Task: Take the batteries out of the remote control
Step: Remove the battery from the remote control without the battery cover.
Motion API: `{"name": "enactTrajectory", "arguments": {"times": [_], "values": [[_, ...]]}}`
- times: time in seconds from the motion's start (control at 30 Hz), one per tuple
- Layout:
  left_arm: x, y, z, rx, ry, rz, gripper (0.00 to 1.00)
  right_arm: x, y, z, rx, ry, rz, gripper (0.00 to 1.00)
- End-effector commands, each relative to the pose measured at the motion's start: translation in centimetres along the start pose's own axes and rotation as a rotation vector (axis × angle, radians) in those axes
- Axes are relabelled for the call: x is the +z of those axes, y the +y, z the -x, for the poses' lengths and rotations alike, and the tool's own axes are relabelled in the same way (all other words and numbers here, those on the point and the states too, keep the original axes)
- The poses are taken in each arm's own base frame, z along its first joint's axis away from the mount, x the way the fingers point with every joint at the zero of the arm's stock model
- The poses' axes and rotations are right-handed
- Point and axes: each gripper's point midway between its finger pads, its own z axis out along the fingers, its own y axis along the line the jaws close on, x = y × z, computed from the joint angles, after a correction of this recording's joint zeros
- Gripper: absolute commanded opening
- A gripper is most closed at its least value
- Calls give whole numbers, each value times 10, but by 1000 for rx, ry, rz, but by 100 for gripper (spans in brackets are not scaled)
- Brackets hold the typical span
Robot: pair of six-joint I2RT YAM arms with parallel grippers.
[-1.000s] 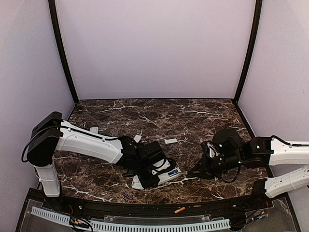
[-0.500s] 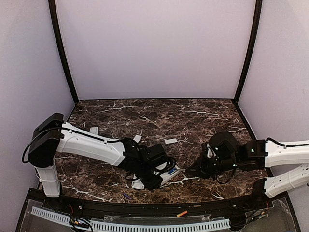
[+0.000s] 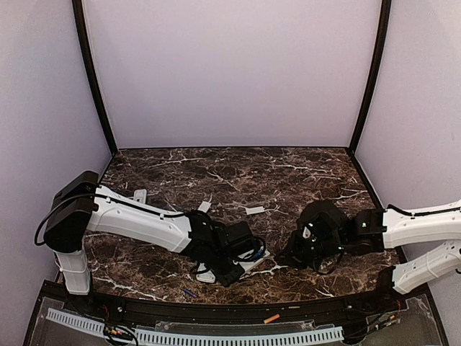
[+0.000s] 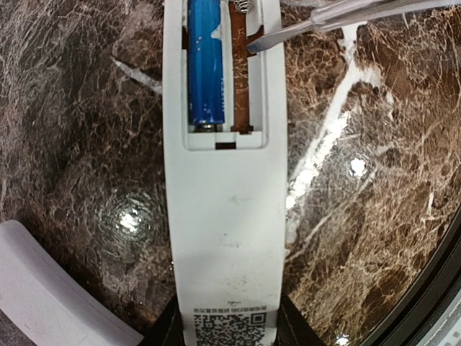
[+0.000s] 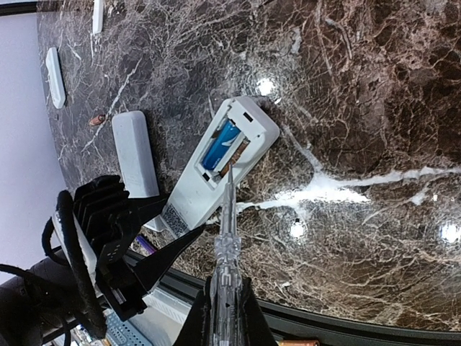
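A white remote [image 4: 223,216] lies face down on the marble with its battery bay open. One blue battery [image 4: 206,65] sits in the left slot; the slot beside it is empty and shows brown metal. My left gripper [image 4: 229,328] is shut on the remote's near end at the QR label. My right gripper [image 5: 225,310] is shut on a clear-handled screwdriver [image 5: 227,238]. Its flat tip [image 4: 263,42] rests at the edge of the empty slot. From above, the remote [image 3: 253,261] lies between the left gripper [image 3: 234,265] and the right gripper [image 3: 295,252].
A second white remote [image 5: 135,155] lies beside the held one. White covers [image 3: 254,210] [image 3: 205,207] [image 3: 140,194] lie farther back. A purple battery [image 3: 189,293] lies near the front edge and an orange one [image 3: 271,318] on the front rail. A small orange battery [image 5: 97,120] lies beyond the second remote.
My right arm has moved left, bringing the screwdriver tip to the remote's open bay. My left gripper and the remote have shifted slightly. The orange battery on the rail has rolled a little.
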Motion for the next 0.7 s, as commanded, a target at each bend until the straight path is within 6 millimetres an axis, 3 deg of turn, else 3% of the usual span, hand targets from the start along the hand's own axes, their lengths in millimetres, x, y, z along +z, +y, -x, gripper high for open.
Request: {"name": "enactTrajectory", "arguments": {"times": [0.0, 0.43, 0.67], "values": [[11, 16, -20, 2, 81, 84, 16, 3, 8, 2, 13, -16, 0, 0], [11, 6, -19, 7, 81, 39, 16, 24, -9, 1, 53, -27, -18, 0], [12, 4, -22, 1, 91, 23, 16, 18, -16, 5, 87, -71, 56, 0]]}}
